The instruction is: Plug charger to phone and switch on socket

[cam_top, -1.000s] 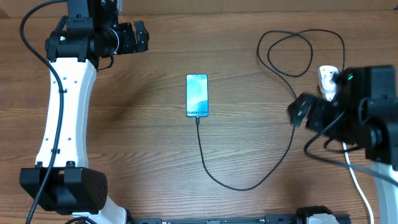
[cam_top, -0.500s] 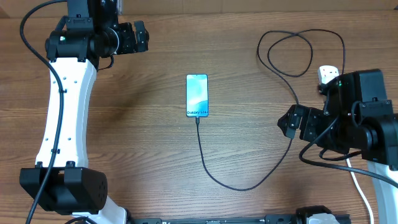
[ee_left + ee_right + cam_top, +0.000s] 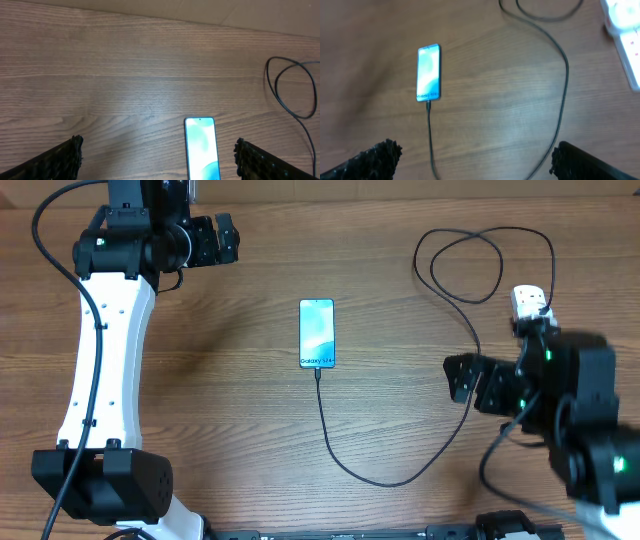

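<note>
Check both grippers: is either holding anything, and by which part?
Nothing held. Left gripper and right gripper are both open, nothing between their fingers. The charger lies untouched, its tip at the phone's lower edge.

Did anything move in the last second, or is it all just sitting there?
The right end effector drew back from the socket toward its own base, open and empty. The left end effector, phone and charger stayed put.
</note>
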Tool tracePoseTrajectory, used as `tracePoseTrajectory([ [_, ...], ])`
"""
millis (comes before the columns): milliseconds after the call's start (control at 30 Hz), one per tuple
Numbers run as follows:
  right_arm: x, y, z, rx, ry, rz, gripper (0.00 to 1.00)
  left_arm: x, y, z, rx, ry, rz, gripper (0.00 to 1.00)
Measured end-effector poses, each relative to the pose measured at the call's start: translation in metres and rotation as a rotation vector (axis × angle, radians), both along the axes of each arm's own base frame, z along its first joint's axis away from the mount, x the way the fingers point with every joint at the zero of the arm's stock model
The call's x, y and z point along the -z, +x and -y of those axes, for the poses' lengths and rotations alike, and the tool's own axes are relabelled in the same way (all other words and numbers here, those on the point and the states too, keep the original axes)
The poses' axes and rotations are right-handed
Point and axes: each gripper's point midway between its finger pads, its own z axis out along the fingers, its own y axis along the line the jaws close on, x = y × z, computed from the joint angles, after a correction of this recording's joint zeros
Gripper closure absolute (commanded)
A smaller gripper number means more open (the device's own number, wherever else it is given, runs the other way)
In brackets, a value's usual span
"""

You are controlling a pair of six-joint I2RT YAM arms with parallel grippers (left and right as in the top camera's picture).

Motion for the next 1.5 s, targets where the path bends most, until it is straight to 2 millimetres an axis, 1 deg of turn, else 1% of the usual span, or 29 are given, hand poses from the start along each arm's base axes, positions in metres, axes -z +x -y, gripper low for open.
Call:
tracePoseTrajectory([
  [33, 0.003, -0.004, 0.000, -0.007, -0.001, 0.046, 0.00, 0.000, 0.000, 0.000, -0.001, 0.000, 0.000, 0.00],
  [133, 0.004, -0.005, 0.000, -0.040, -0.020, 0.208, 0.00, 0.000, 0.000, 0.000, -0.001, 0.000, 0.000, 0.00],
  [300, 0.019, -0.015, 0.002, -0.082, -0.068, 0.391, 0.00, 0.000, 0.000, 0.000, -0.001, 0.001, 0.000, 0.00],
  [333, 0.027, -0.019, 0.003, -0.086, -0.079, 0.427, 0.00, 0.000, 0.000, 0.000, -0.001, 0.001, 0.001, 0.00],
  [433, 0.031, -0.019, 0.006, -0.073, -0.094, 0.530, 0.00, 0.000, 0.000, 0.000, -0.001, 0.001, 0.000, 0.00],
  [500, 0.037, -0.020, 0.011, -0.053, -0.105, 0.586, 0.00, 0.000, 0.000, 0.000, -0.001, 0.001, 0.000, 0.00],
  [733, 0.054, -0.013, 0.018, -0.016, -0.125, 0.719, 0.00, 0.000, 0.000, 0.000, -0.001, 0.000, 0.000, 0.00],
  [900, 0.064, -0.006, 0.021, 0.005, -0.133, 0.786, 0.00, 0.000, 0.000, 0.000, -0.001, 0.001, 0.000, 0.00],
  [1200, 0.074, 0.005, 0.026, 0.044, -0.142, 0.890, 0.00, 0.000, 0.000, 0.000, -0.001, 0.001, 0.000, 0.00],
  [1400, 0.085, 0.006, 0.030, 0.063, -0.155, 0.854, 0.00, 0.000, 0.000, 0.000, -0.001, 0.001, 0.000, 0.00],
  [1500, 0.087, 0.006, 0.031, 0.071, -0.162, 0.848, 0.00, 0.000, 0.000, 0.000, -0.001, 0.001, 0.000, 0.00],
])
